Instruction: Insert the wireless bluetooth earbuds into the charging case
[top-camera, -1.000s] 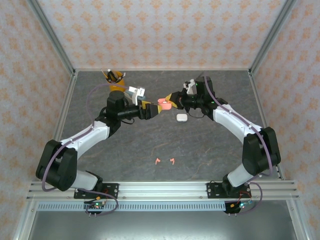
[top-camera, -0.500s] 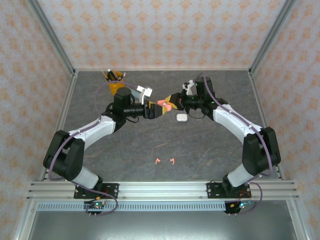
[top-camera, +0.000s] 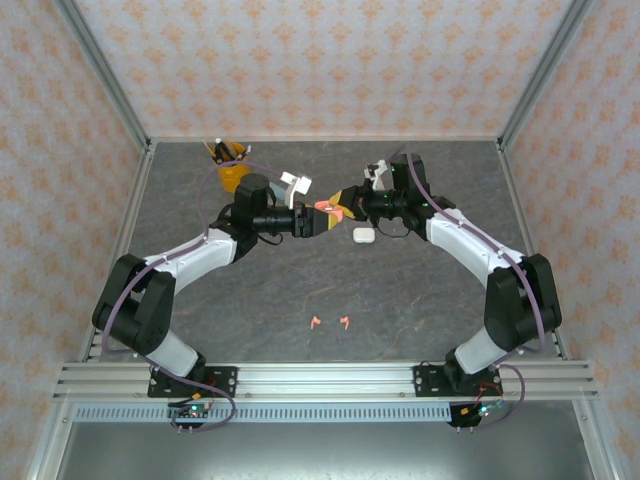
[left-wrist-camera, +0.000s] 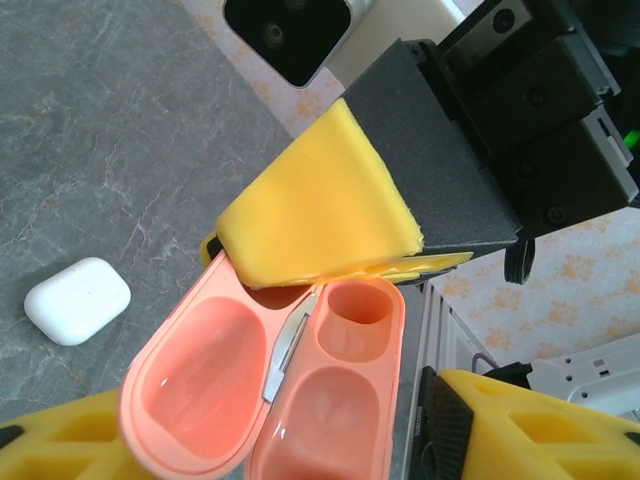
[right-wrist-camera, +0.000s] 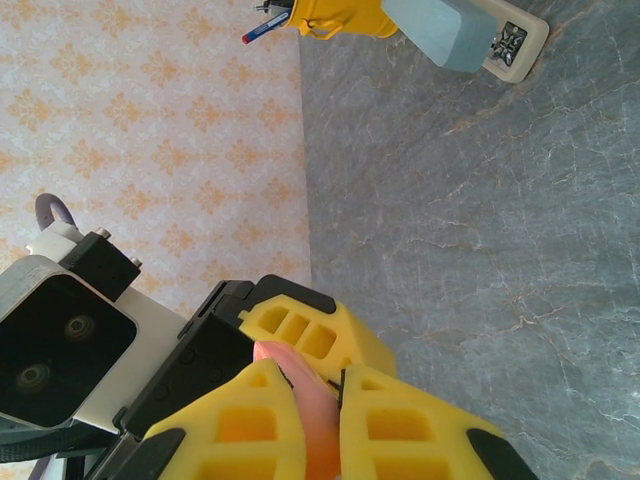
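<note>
Grips the open salmon-pink charging case (left-wrist-camera: 270, 390) aloft with the right gripper (top-camera: 340, 206), yellow fingers pinched tight on one end. Straddles the same case with the left gripper (left-wrist-camera: 290, 440), jaws apart, a gap on one side. Shows two pink earbuds (top-camera: 314, 321) lying on the table (top-camera: 250, 300) near the arm bases, well apart from both grippers.

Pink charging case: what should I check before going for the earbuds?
1. Pink charging case lid open: ok.
2. Both earbud wells empty: ok.
3. Right gripper shut on the case, held above the table: ok.
4. Left gripper gripping the case: cannot tell; its fingers flank it, contact unclear.
5. Pink earbuds lying loose on the table, toward the arm bases: ok.
6. White charging case shut, on the table: ok.
</note>
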